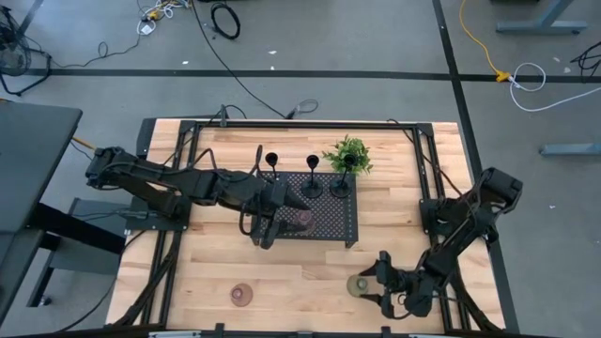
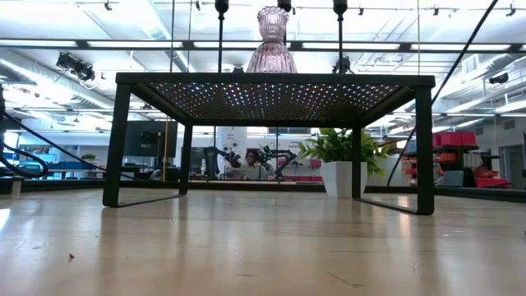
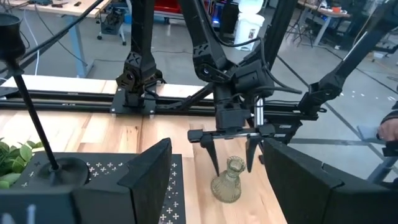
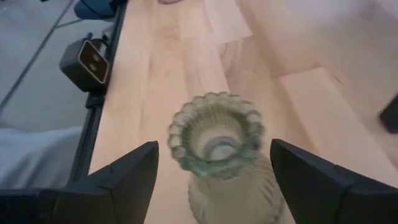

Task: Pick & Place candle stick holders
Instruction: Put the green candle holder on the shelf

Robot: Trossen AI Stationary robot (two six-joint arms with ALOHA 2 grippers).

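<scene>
High view: right gripper point(image 1: 374, 280) straddling olive-green holder point(image 1: 358, 284).

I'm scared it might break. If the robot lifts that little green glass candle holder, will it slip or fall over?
The ribbed olive-green glass candle holder looks hard and probably breakable if dropped. Its wide squat bottom should keep it from tipping easily. The smooth glass could slip between the open right pincer fingers, though the ribs may help.

1. From overhead we are looking straight down on the whole bench point(image 1: 282, 272).
2. At bench-top height we are looking level under the black tray point(image 2: 275, 80) into the room.
3. From the left wrist we are facing across the bench toward the olive-green holder point(image 3: 227, 182).
4. From the right wrist we are looking closely down into that same holder point(image 4: 221, 146).
</scene>
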